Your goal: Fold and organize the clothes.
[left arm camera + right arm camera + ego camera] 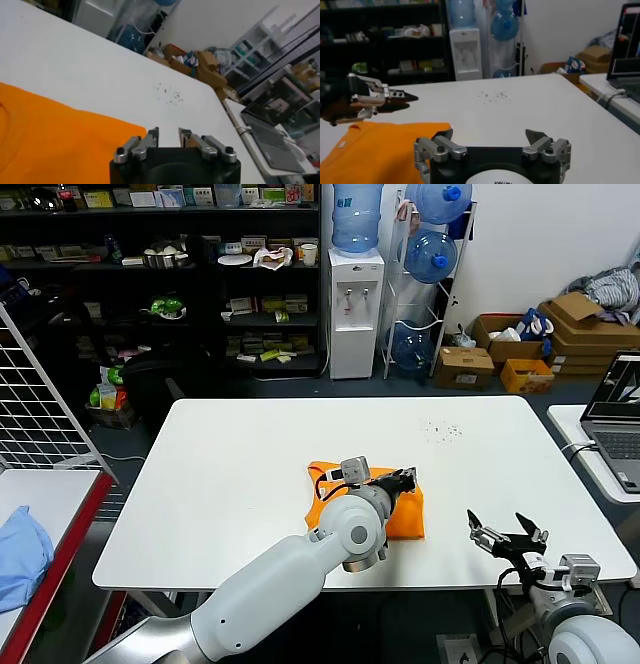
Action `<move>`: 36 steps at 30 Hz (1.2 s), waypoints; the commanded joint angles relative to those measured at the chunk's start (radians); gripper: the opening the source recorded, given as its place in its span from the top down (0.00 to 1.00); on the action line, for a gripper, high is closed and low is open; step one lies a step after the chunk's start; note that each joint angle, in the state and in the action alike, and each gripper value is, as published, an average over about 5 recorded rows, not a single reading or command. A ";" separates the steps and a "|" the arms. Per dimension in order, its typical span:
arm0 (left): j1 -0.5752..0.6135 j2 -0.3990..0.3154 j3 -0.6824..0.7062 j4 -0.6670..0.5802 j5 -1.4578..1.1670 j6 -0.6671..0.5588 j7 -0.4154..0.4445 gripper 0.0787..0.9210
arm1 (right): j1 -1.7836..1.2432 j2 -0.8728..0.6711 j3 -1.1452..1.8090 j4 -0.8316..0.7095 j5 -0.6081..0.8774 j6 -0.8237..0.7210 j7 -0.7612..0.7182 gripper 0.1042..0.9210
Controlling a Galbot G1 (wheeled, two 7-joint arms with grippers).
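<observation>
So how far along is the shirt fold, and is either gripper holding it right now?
Done: the orange T-shirt lies on the white table as a compact folded bundle. In hand: nothing; the left gripper hovers above the shirt with nothing between its fingers, and the right gripper waits open near the table's front edge, clear of the fabric. Left: possibly a final fold or tidying; the arm hides part of the bundle.

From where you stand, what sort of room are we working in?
Probably a lab or office storeroom, not a home: dark shelving stocked with packaged goods, a white water dispenser beside racked blue water jugs, and stacked cardboard boxes behind the white work table.
</observation>
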State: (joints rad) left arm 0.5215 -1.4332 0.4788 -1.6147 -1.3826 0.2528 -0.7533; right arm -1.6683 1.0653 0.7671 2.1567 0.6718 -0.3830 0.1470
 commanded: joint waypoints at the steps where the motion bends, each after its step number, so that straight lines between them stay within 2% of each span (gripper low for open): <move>1: 0.135 0.201 -0.134 -0.294 0.060 -0.005 0.022 0.64 | -0.044 -0.089 0.040 0.006 -0.024 0.231 -0.192 0.00; 4: 0.268 0.378 -0.241 -0.383 0.135 -0.006 0.137 0.54 | -0.031 -0.093 0.021 -0.021 -0.046 0.274 -0.214 0.00; 7: 0.475 0.536 -0.392 -0.456 0.304 -0.036 0.309 0.43 | -0.023 -0.076 0.002 -0.056 -0.082 0.326 -0.235 0.00; 10: 0.725 0.601 -0.596 -0.501 0.513 -0.111 0.486 0.33 | -0.010 -0.026 -0.005 -0.091 -0.122 0.379 -0.249 0.00; 13: 0.934 0.567 -0.774 -0.515 0.707 -0.226 0.640 0.23 | -0.006 0.044 0.010 -0.125 -0.176 0.432 -0.272 0.00; 17: 1.147 0.432 -0.940 -0.507 0.978 -0.417 0.769 0.11 | -0.049 0.121 0.039 -0.157 -0.263 0.521 -0.329 0.00; 21: 1.264 0.293 -1.020 -0.503 1.135 -0.566 0.836 0.02 | -0.089 0.178 0.056 -0.146 -0.286 0.560 -0.354 0.00; 27: 1.377 0.127 -1.033 -0.535 1.207 -0.650 0.886 0.00 | -0.125 0.281 0.069 -0.110 -0.331 0.585 -0.360 0.00; 30: 1.410 0.096 -1.031 -0.529 1.202 -0.670 0.892 0.00 | -0.140 0.338 0.067 -0.119 -0.382 0.627 -0.369 0.00; 36: 1.463 0.111 -1.040 -0.480 1.187 -0.727 0.891 0.00 | -0.157 0.402 0.066 -0.149 -0.478 0.710 -0.385 0.00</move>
State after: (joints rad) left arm 1.7389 -1.2255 -0.4367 -2.1041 -0.3621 -0.2996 0.0308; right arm -1.7846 1.3079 0.8220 2.0342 0.3530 0.1799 -0.1992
